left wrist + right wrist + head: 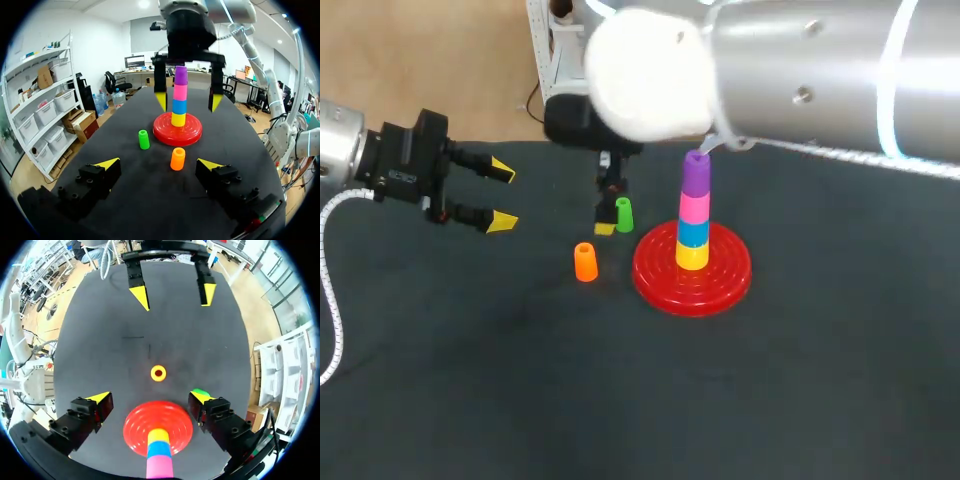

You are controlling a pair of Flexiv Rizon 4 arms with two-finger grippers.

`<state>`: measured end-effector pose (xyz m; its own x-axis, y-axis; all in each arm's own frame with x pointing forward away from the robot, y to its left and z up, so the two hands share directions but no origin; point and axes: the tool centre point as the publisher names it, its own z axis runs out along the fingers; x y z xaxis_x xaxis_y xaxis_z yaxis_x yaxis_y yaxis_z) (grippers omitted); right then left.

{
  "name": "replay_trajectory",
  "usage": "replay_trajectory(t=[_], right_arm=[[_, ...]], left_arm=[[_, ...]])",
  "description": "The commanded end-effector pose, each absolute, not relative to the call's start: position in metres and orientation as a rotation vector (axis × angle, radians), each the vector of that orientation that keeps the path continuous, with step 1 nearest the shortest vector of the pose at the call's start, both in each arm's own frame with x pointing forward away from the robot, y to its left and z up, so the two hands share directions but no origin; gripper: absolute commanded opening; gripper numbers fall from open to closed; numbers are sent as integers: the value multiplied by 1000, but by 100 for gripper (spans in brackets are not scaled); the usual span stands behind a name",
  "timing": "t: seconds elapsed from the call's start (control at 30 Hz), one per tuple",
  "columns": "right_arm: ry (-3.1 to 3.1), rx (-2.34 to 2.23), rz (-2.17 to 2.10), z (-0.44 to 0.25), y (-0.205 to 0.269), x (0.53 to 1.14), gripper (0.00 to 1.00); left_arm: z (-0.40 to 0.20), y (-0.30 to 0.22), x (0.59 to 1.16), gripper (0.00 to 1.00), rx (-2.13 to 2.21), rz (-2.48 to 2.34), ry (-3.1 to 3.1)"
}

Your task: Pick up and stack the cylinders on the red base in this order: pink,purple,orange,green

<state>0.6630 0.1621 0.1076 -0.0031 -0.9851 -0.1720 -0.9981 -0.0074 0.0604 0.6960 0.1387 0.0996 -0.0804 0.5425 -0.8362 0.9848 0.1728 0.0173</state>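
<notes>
A robotics lab, plainly: over a black table (520,400), a robot's left gripper (502,196) hangs well aside of a red base (720,285), its right gripper (188,101) beside that base.

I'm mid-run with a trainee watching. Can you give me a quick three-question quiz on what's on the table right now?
1. Multiple choice: which cylinder tops the stack on the red base? A) green B) purple C) orange
2. True or false: the orange cylinder lies tipped over on the table.
3. Fill in: the left gripper and the right gripper are both ____ (open or shut).

Key
1. B: the purple cylinder is on top.
2. False: it stands upright, near the green cylinder.
3. open
</notes>
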Motion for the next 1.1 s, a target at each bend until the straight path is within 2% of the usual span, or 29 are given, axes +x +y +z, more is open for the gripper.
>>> replay_trajectory(t=[0.03, 0.77, 0.97, 1.1], right_arm=[[2177, -2174, 230, 81, 179, 667, 100], [2243, -2127, 178, 30, 195, 661, 100], [2247, -2119, 176, 27, 198, 662, 51], [2259, -2112, 170, 26, 196, 662, 47]], left_arm=[[99, 140, 695, 100, 1461, -769, 1720], [99, 140, 695, 100, 1461, -769, 1720], [99, 140, 695, 100, 1461, -769, 1720], [99, 140, 695, 100, 1461, -769, 1720]])
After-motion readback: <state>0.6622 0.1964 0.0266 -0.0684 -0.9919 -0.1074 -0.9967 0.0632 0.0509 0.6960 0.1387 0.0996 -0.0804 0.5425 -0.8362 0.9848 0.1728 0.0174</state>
